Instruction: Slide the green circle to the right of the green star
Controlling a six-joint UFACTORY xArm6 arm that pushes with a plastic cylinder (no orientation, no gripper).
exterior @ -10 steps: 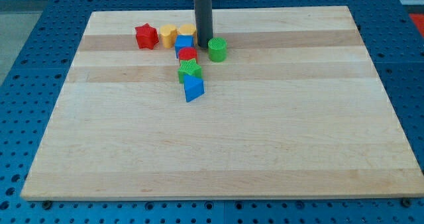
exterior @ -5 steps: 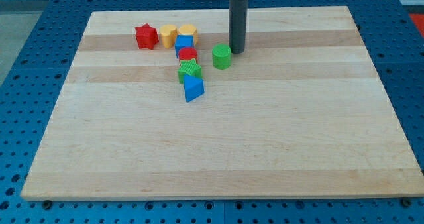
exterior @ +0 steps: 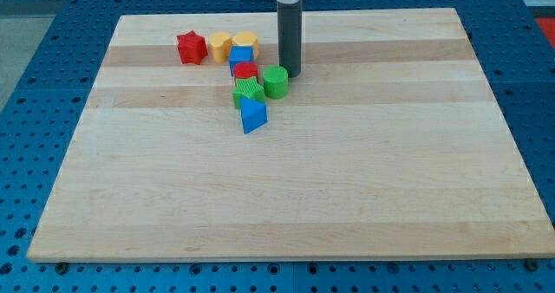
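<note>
The green circle [exterior: 276,81] sits on the wooden board, just to the view's right of the green star [exterior: 248,92] and close against it. My tip [exterior: 289,74] stands right behind the green circle, at its upper right edge, touching or nearly touching it. The dark rod rises from there to the view's top.
A red block [exterior: 245,70] and a blue block [exterior: 242,55] sit above the green star. A blue triangular block [exterior: 253,116] lies below it. A red star [exterior: 191,47] and two yellow blocks [exterior: 219,44] [exterior: 245,40] line the upper left of the board [exterior: 295,198].
The green circle has slid down and to the left, ending beside the green star. My tip went right, then came back left behind the circle.
</note>
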